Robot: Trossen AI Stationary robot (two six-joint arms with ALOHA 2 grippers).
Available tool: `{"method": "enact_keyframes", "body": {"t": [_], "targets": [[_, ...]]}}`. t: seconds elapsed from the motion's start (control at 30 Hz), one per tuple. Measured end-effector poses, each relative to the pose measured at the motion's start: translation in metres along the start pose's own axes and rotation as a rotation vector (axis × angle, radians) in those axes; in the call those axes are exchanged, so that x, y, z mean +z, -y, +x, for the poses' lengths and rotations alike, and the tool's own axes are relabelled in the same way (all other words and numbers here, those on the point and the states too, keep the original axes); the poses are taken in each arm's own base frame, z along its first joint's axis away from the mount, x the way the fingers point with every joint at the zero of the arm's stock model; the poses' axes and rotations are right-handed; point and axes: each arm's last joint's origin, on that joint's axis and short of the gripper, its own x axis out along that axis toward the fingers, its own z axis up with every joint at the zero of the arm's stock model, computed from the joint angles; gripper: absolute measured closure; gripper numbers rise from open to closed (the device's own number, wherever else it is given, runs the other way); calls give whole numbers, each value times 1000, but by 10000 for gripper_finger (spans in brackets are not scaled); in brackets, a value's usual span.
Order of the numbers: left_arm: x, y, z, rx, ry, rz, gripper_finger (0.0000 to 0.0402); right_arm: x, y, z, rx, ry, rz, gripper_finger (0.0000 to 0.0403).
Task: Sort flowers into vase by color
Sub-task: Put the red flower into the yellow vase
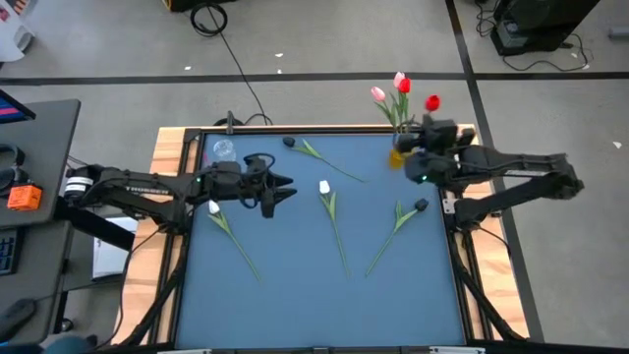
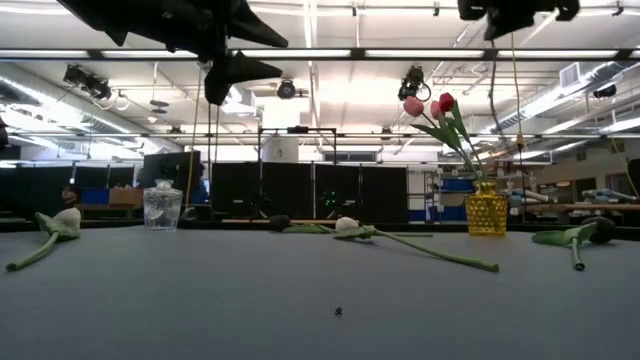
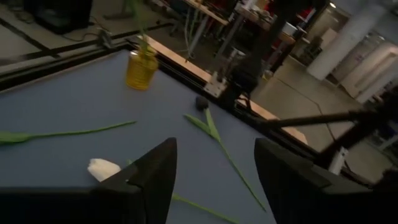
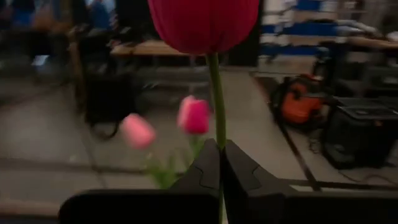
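Observation:
My right gripper (image 4: 219, 155) is shut on a red tulip (image 4: 204, 22) and hovers over the yellow vase (image 1: 397, 155) at the table's far right corner. Pink tulips (image 4: 194, 115) stand in that vase (image 2: 487, 208). My left gripper (image 3: 214, 165) is open in the air over the table's left half (image 1: 283, 190), touching nothing. On the blue table lie two white tulips (image 1: 213, 206) (image 1: 324, 187) and two dark ones (image 1: 421, 206) (image 1: 290, 142), flat on their stems. A clear glass vase (image 1: 224, 149) stands upright near the far left corner. My right gripper pinches the red tulip's thin green stem (image 4: 216, 127) between its two fingers, a short way below the head. The fingers lie across the stem. The head stands beyond the fingertips, lifted clear. The gripper hides the lower stem.
A wooden frame (image 1: 167, 147) borders the table. The table's near half holds only the stem ends of the lying tulips. Cables and equipment (image 1: 536, 29) lie on the floor beyond the far edge, and a desk (image 1: 29, 177) stands to the left.

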Motion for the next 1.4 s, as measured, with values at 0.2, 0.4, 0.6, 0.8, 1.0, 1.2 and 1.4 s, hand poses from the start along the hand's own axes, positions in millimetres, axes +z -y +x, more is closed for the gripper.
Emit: {"method": "enact_keyframes", "body": {"t": [0.2, 0.4, 0.6, 0.8, 1.0, 1.2, 1.4], "targets": [[7, -12, 1, 50, 28, -30, 182, -6, 12, 26, -177, 80, 110, 398], [11, -19, 1, 77, 45, -72, 182, -13, 3, 63, -203, 34, 91, 398], [10, -19, 1, 81, 37, -86, 182, -5, -4, 87, -185, 57, 15, 398], [7, -22, 1, 112, 12, -86, 182, -12, -6, 101, -164, 20, -6, 397], [6, -22, 1, 113, 10, -85, 182, -22, -12, 106, -149, -21, -25, 397], [6, -22, 1, 123, 11, -85, 182, -34, -16, 110, -139, -73, -106, 389], [6, -23, 1, 152, 23, -97, 182, -52, -13, 112, 4, -259, -204, 342]]}}
